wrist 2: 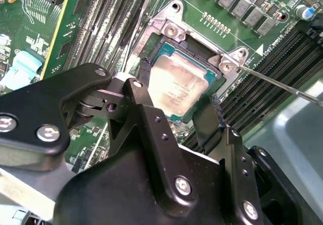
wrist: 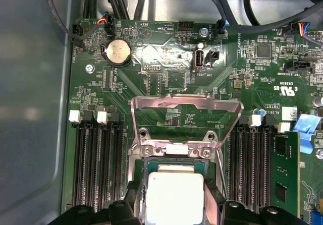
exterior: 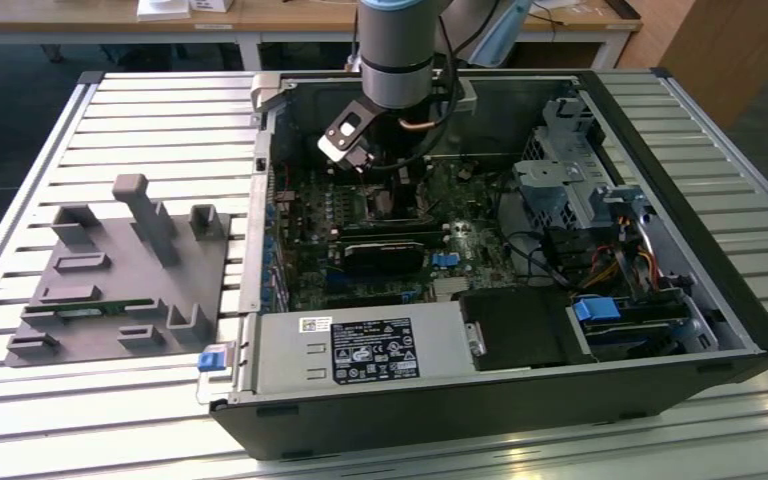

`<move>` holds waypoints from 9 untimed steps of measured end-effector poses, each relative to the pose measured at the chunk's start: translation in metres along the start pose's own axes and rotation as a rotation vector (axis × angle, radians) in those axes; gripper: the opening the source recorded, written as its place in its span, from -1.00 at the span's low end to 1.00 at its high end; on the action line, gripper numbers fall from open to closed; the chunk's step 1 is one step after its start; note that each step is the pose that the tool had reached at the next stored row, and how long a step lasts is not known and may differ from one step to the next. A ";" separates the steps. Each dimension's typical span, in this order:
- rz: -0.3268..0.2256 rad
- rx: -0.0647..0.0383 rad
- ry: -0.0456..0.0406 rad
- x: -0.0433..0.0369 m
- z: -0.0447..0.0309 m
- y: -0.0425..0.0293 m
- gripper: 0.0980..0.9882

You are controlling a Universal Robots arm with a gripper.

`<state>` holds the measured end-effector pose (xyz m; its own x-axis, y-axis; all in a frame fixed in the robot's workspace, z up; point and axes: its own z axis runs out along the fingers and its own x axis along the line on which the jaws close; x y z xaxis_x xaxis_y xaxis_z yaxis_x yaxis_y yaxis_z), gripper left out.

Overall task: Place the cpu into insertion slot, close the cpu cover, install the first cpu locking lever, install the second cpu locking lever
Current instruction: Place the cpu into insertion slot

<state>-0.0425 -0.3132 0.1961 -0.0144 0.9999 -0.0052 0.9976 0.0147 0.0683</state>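
Open over the cpu point(wrist: 174, 194), the tool point(wrist 2: 179, 92) is not holding it; the cpu sits in the insertion slot point(wrist 2: 187, 44), at the case's point(exterior: 491, 415) ten o'clock in the exterior view; the cpu cover point(wrist: 184, 102) is standing open

The gripper point(wrist 2: 180, 90) is down over the board, its two black fingers point(wrist 2: 145, 78) spread open at opposite edges of the cpu point(wrist 2: 176, 81) — pale face up, inside the rim of the insertion slot point(wrist 2: 194, 46); fully seated or not, I can't tell. Beside the cpu a thin metal lever point(wrist 2: 282, 86) runs off from a screwed bracket point(wrist 2: 227, 63) — long black memory slots point(wrist 2: 101, 28) flank the cpu.
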 end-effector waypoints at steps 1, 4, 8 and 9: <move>0.000 0.000 0.0000 0.0000 -0.0012 0.0001 0.15; 0.000 0.003 0.0005 0.0000 -0.0053 0.0005 0.15; 0.000 0.012 0.0082 -0.0010 -0.0071 0.0017 -0.02; 0.000 0.013 0.0086 -0.0013 -0.0071 0.0020 -0.02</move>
<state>-0.0410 -0.3145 0.2034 -0.0145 0.9999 0.0034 0.9984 0.0143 0.0549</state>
